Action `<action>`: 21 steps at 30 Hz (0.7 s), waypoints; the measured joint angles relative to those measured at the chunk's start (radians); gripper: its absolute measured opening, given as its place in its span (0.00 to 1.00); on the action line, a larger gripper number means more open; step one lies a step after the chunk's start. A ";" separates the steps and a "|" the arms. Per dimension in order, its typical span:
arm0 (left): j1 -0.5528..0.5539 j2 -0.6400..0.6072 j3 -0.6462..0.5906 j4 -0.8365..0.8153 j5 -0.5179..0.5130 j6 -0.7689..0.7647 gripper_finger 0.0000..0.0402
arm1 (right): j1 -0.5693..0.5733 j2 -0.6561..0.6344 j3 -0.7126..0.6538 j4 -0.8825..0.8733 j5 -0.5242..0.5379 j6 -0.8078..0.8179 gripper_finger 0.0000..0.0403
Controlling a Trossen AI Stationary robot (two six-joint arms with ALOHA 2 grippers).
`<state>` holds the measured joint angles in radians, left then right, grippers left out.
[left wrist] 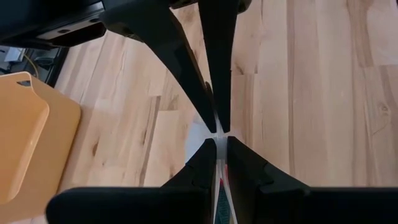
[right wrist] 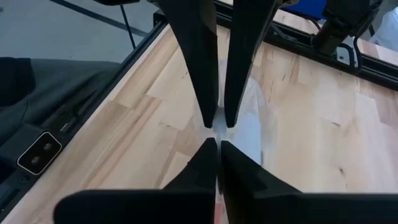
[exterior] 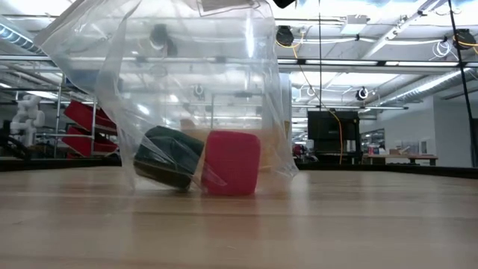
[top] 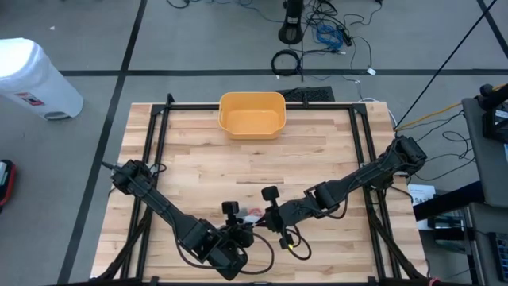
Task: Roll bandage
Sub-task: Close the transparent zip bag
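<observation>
1. High view: both arms reached in to the lower centre of the wooden table (top: 238,167), grippers meeting tip to tip just above the bottom edge.
2. Left gripper (top: 248,226) came in from lower left; right gripper (top: 268,220) from the right. A bit of red/pink showed between them.
3. Left wrist view: left gripper (left wrist: 218,144) was clenched on the top edge of a clear plastic bag (left wrist: 219,186), a thin film pinched between its fingers; opposite pair of dark fingers (left wrist: 214,93) (right arm's) met it tip to tip on the same edge.
4. Right wrist view: right gripper (right wrist: 217,144) was clenched on the bag (right wrist: 249,134) too, w/ clear film trailing over the wood; left arm's fingers (right wrist: 214,81) faced it at top centre.
5. Low view: bag (exterior: 179,90) hung upright, centre-left of frame, its bottom resting on the table (exterior: 239,224). Top ran out of the frame; grippers not seen there.
6. Inside the bag, at the bottom: a dark green bandage roll (exterior: 168,157), tilted, left; a red bandage roll (exterior: 231,163) touching it, right.
7. Yellow tub (top: 252,114) sat at upper centre of the table, well apart from the grippers; its corner showed at left of left wrist view (left wrist: 25,143).
8. White bin (top: 36,78) stood on the floor, upper left of the high view.
</observation>
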<state>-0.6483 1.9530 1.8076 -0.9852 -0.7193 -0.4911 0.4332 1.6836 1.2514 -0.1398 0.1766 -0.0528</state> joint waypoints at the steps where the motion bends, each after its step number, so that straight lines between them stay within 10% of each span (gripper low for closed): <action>1: 0.000 0.000 0.000 0.000 0.000 0.000 0.08 | 0.000 0.000 0.000 0.000 0.000 0.000 0.00; 21: -0.011 -0.004 0.000 -0.057 0.017 -0.028 0.08 | 0.020 -0.086 0.000 -0.165 0.015 0.041 0.00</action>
<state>-0.6591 1.9491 1.8080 -1.0419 -0.7021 -0.5190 0.4535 1.5981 1.2514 -0.3049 0.1913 -0.0116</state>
